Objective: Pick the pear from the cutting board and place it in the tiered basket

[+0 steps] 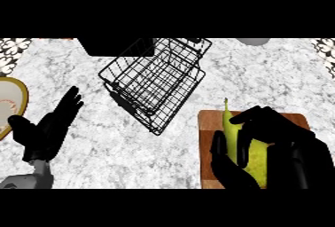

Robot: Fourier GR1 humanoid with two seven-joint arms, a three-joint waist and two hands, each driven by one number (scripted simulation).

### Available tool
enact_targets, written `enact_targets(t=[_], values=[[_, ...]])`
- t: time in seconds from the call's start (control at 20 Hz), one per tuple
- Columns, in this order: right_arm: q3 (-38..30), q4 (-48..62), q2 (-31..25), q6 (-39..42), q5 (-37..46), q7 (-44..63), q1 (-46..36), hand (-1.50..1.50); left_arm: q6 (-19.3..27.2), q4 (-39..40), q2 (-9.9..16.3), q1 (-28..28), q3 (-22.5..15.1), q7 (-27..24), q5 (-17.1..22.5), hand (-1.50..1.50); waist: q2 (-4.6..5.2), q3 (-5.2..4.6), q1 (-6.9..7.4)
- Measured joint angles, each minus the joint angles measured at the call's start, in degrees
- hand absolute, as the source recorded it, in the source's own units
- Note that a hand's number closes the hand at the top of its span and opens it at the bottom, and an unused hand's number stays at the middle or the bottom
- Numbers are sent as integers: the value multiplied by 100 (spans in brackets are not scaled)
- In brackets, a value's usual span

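The marbled desk fills the view, pale and veined. Toward its far side stands the black wire tiered basket, tilted in this view, its open trays facing up. At the near right lies the wooden cutting board, well apart from the basket. On the left edge a cream plate peeks in.

The right hand sits over the board with its fingers and thumb curled round the pear, pinching it from both sides; the green fruit lies along the board, stem pointing away. The left hand rests open at the left, fingers straight and slightly spread.

I would say the grasp is just closing. To do it well, the hand should lift straight up until the pear's base clears the wood, keep the fruit level, then travel left and forward, coming in above the basket's rim rather than through its wires.
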Motion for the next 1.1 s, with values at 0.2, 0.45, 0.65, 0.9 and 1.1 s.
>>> enact_targets(t=[0.2, 0.45, 0.65, 0.9, 1.1], values=[[-145, 903, 742, 193, 55, 51, -1056, 150, -104, -58, 73, -20, 81, 84, 72, 0, 5, 0, 25], [-333, 2079, 1090, 81, -136, 182, -2098, 150, -94, -10, -9, 5, 47, -10, -13, 0, 12, 3, 48], [-521, 3019, 1183, -124, -409, 221, -2733, 150, -121, -4, -34, -57, 51, -3, -16, 0, 20, 5, 69], [-669, 3943, 1221, -392, -736, 235, -3270, 150, -152, 166, -64, -154, 82, -60, -43, 0, 24, 6, 62], [-694, 4579, 1231, -673, -933, 193, -3453, 150, -202, 120, -42, -116, 132, -61, -20, 0, 23, 8, 69]])
